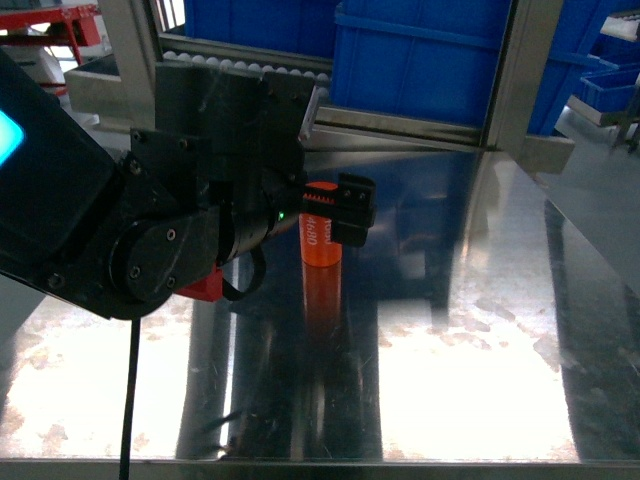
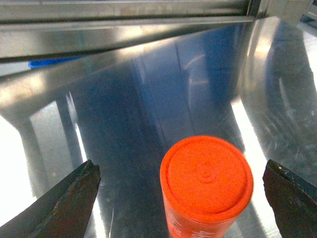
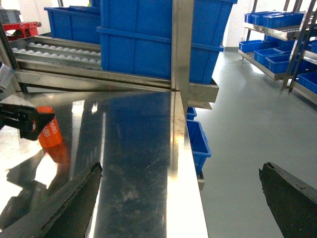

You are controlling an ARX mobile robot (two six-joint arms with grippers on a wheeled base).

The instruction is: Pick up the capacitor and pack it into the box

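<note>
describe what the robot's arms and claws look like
The left arm is bulky matte black with visible screws, a small green light, a red part underneath and a black cable hanging down. Its left claw has black ridged fingers. The right claw shows dark, worn wedge-shaped fingers.

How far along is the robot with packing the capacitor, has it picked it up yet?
Early stage. Done: the left gripper is lined up around the capacitor, one finger on each side. In hand: the grasp itself; the jaws are open with gaps on both sides, and the capacitor stands upright on the steel table. Left: closing, lifting and packing. Blue boxes show in the right wrist and head views. The right gripper hangs open, empty.
</note>
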